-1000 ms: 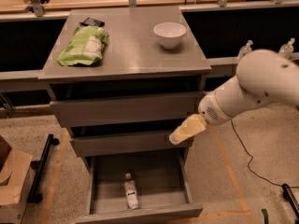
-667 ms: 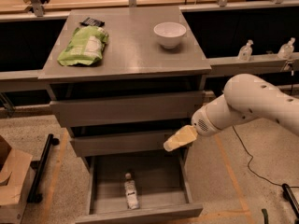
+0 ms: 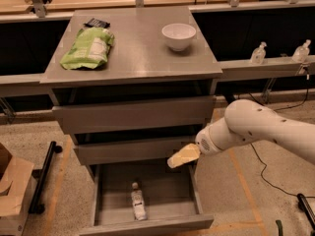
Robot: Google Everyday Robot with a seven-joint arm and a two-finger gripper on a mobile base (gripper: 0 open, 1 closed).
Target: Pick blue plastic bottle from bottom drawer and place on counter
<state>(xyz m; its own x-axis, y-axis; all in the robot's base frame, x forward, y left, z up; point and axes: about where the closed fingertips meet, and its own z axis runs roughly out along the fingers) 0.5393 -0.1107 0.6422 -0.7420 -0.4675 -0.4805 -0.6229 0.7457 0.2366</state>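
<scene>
The blue plastic bottle (image 3: 138, 201) lies on its side in the open bottom drawer (image 3: 165, 194), white cap pointing toward the cabinet. The drawer is pulled out at the foot of the grey cabinet. The counter (image 3: 138, 48) is the cabinet's flat grey top. My gripper (image 3: 181, 157) is at the end of the white arm coming in from the right. It hangs above the drawer's right rear corner, to the right of and above the bottle, in front of the middle drawer's right end. It holds nothing that I can see.
A green bag (image 3: 88, 47), a small dark object (image 3: 96, 22) and a white bowl (image 3: 178, 36) sit on the counter. Two clear pump-top bottles (image 3: 258, 53) stand on a ledge at right. A cardboard box (image 3: 12, 188) stands at lower left. Cables run on the floor at right.
My arm has swung left and down. The gripper moved from beside the middle drawer's right end to over the open bottom drawer's right rear corner. The bottle has not moved.
</scene>
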